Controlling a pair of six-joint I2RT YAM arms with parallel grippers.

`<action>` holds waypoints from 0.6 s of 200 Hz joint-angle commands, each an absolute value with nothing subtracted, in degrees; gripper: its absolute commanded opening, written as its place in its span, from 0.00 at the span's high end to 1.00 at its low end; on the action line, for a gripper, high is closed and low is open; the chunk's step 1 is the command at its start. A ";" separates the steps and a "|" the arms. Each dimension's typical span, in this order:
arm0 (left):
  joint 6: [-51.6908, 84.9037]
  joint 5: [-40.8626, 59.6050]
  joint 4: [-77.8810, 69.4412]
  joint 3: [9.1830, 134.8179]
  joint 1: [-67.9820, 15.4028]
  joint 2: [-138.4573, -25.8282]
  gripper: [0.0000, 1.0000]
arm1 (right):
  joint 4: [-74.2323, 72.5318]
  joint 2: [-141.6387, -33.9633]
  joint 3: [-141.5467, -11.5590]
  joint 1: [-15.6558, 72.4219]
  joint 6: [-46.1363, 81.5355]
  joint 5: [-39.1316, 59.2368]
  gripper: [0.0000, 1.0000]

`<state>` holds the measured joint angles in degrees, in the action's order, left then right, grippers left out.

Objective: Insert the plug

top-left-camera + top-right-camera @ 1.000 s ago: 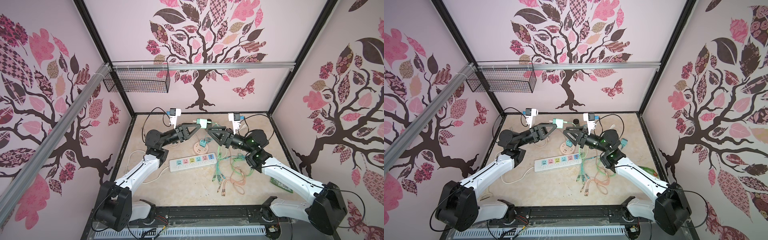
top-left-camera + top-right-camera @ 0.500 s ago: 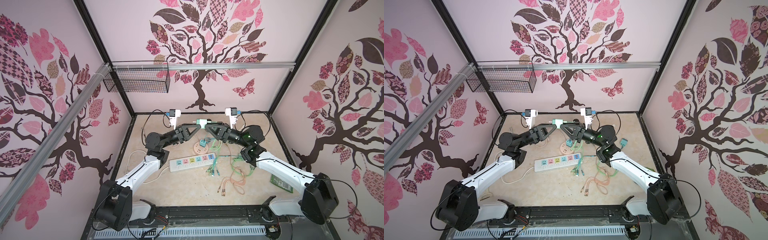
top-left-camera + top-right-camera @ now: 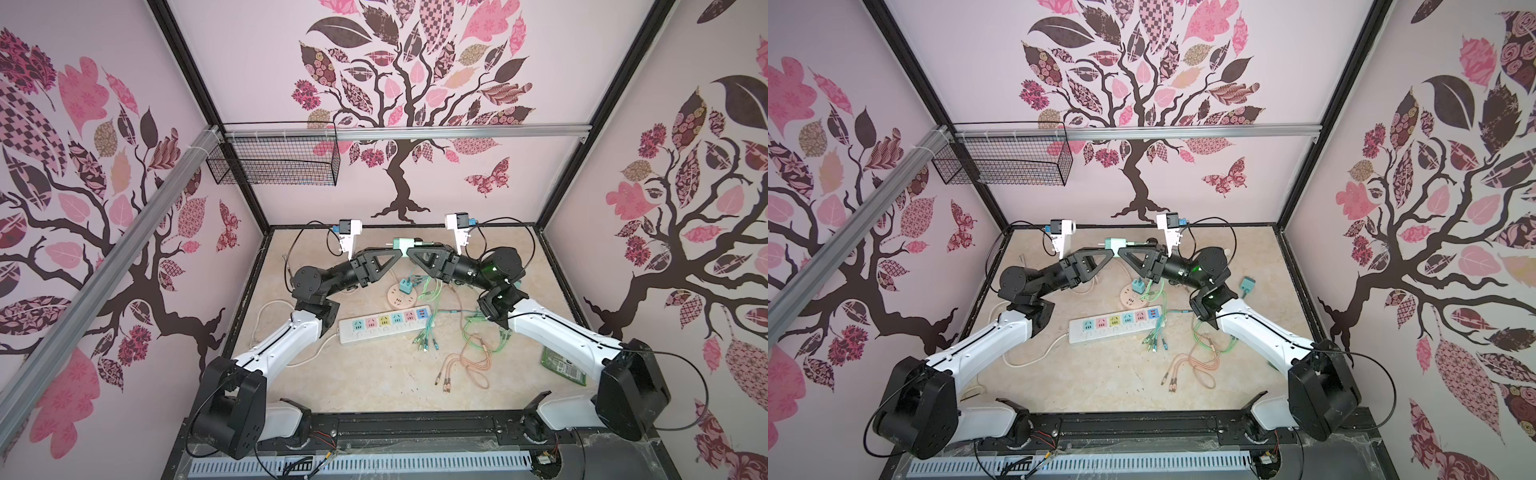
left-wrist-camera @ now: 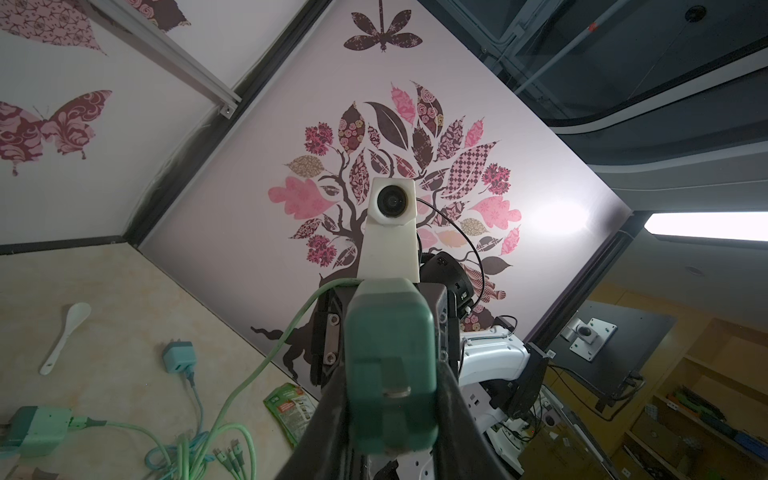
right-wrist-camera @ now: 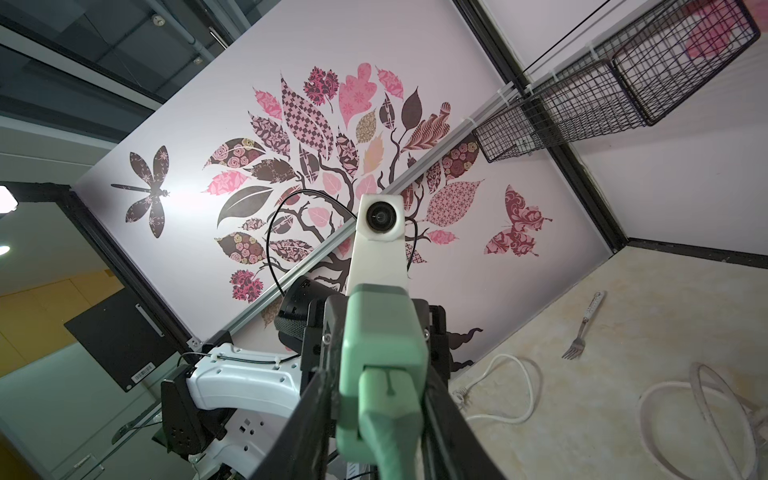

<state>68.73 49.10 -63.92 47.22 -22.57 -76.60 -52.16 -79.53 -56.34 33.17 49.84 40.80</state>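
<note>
A mint green charger block [image 3: 401, 242] [image 3: 1113, 242] hangs in the air over the back of the table. My left gripper [image 3: 395, 254] [image 4: 390, 374] is shut on it, and the block [image 4: 390, 357] fills the gap between the fingers. The green cable's plug [image 5: 390, 415] sits in the port of the block [image 5: 382, 332]. My right gripper [image 3: 411, 251] [image 5: 380, 382] faces the left one tip to tip, its fingers closing on both sides of the plug. The cable [image 4: 266, 365] runs from the block down to the table.
Below the grippers lie a white power strip [image 3: 386, 324], a round pink socket [image 3: 401, 296] with a teal adapter [image 3: 405, 286], green cables [image 3: 428, 332] and an orange cable [image 3: 465, 365]. A green packet [image 3: 563, 365] lies right. A wire basket [image 3: 274, 162] hangs back left.
My right gripper has moved left to meet the left one, and its jaws are closing round the plug. The left arm and the block have stayed still.
</note>
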 commanded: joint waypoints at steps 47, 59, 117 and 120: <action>66.99 49.70 -65.14 45.18 -23.45 -77.34 1.00 | -57.81 -81.82 -60.40 32.89 52.62 41.48 0.70; 66.84 49.76 -64.94 45.05 -23.43 -77.31 1.00 | -57.92 -81.93 -60.47 32.89 52.73 41.48 0.72; 54.33 52.20 -39.16 49.34 -23.47 -72.39 0.73 | -46.19 -79.00 -60.19 32.89 44.69 39.80 0.80; 53.27 52.14 -37.61 49.45 -23.47 -71.91 0.71 | -44.88 -78.64 -60.32 32.88 43.91 39.55 0.80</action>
<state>61.71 48.62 -53.56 47.33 -22.61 -74.37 -50.15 -81.01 -57.39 32.53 50.72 41.28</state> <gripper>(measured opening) 0.279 0.303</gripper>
